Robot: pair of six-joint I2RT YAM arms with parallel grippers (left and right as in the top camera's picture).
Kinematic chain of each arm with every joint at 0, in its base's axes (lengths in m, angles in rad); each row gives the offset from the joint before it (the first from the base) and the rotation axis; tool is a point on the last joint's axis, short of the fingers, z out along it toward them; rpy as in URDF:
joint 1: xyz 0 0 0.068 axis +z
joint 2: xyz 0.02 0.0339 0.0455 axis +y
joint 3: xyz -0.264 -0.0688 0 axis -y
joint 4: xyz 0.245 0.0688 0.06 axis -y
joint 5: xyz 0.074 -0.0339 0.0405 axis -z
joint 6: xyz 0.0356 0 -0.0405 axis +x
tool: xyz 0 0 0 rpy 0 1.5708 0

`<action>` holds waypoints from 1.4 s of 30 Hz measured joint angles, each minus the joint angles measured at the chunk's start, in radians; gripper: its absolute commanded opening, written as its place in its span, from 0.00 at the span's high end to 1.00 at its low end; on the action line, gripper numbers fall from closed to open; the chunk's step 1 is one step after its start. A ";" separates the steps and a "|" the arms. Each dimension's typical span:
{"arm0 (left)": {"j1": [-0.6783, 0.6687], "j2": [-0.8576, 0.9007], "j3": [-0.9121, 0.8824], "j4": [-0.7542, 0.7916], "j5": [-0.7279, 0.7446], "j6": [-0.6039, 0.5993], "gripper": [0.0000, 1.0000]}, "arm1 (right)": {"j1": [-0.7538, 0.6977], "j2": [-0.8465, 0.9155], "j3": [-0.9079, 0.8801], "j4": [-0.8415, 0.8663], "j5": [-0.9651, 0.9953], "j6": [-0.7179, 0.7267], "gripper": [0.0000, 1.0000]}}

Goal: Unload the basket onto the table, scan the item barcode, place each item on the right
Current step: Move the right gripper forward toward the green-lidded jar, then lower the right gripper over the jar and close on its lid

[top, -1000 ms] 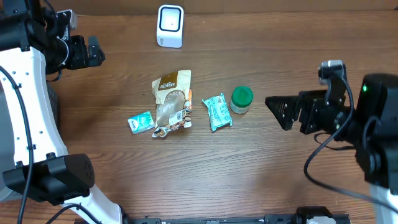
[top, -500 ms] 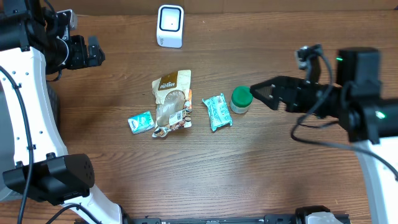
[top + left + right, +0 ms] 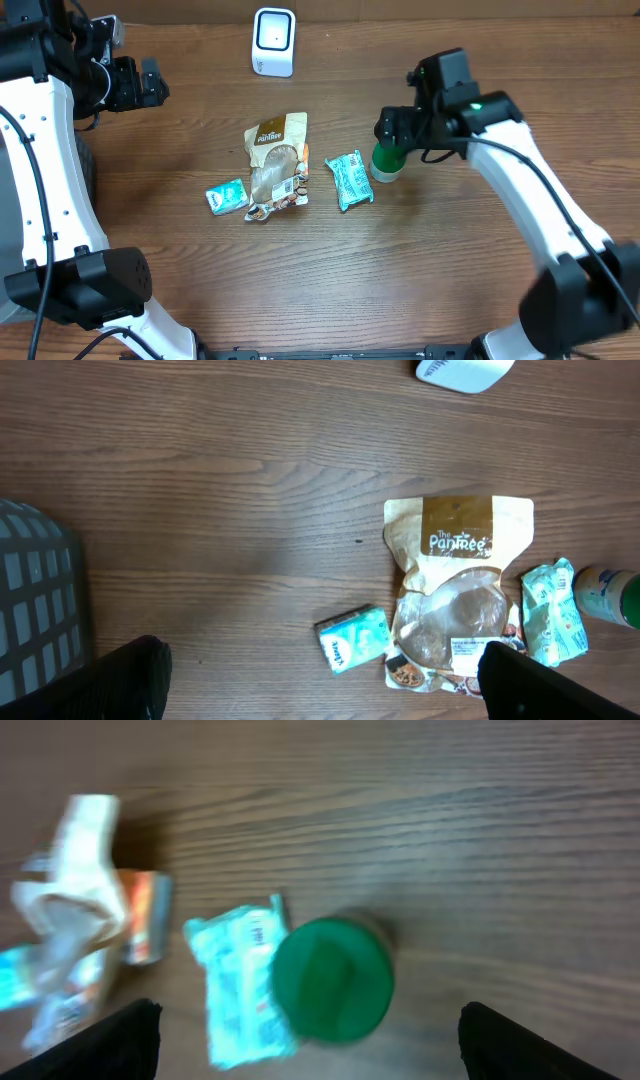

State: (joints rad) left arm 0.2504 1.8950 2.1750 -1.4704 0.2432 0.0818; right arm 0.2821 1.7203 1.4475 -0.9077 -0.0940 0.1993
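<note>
The white barcode scanner (image 3: 273,42) stands at the table's far edge; its corner shows in the left wrist view (image 3: 463,372). A brown snack pouch (image 3: 276,165) lies mid-table, with a small teal packet (image 3: 227,196) to its left and a larger teal packet (image 3: 348,180) to its right. A green-lidded jar (image 3: 388,160) stands beside that packet. My right gripper (image 3: 392,140) hovers over the jar (image 3: 333,980), open, its fingers wide on either side and not touching it. My left gripper (image 3: 150,85) hangs open at the far left, holding nothing.
A grey mesh basket (image 3: 35,600) sits off the left side under the left arm. In the left wrist view the pouch (image 3: 460,595), both teal packets (image 3: 352,639) (image 3: 553,612) and the jar (image 3: 610,595) lie on bare wood.
My right arm has swung from the table's right side leftward until its gripper is over the green-lidded jar. The left arm and the items have not moved.
</note>
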 measured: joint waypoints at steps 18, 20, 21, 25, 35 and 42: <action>0.000 0.000 0.000 0.000 0.000 0.000 0.00 | 0.034 0.172 0.000 0.017 0.003 0.037 0.16; 0.000 0.000 0.000 0.000 0.000 0.000 0.00 | 0.039 0.188 0.000 0.017 0.002 0.071 0.20; 0.000 0.000 0.000 0.000 0.000 0.000 0.01 | 0.042 0.202 0.000 0.014 0.011 0.101 0.21; 0.000 0.000 0.000 0.000 0.000 0.000 0.01 | 0.046 0.237 -0.002 0.014 0.042 0.208 0.31; 0.000 0.000 0.000 0.000 0.000 0.000 0.00 | 0.046 0.238 0.014 -0.083 0.084 0.228 0.53; 0.000 0.000 0.000 0.000 0.000 0.000 0.00 | 0.046 0.238 0.171 -0.219 0.084 -0.049 0.53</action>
State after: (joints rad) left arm 0.2504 1.8950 2.1750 -1.4700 0.2436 0.0818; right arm 0.3283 1.9587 1.6188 -1.1263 -0.0105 0.1505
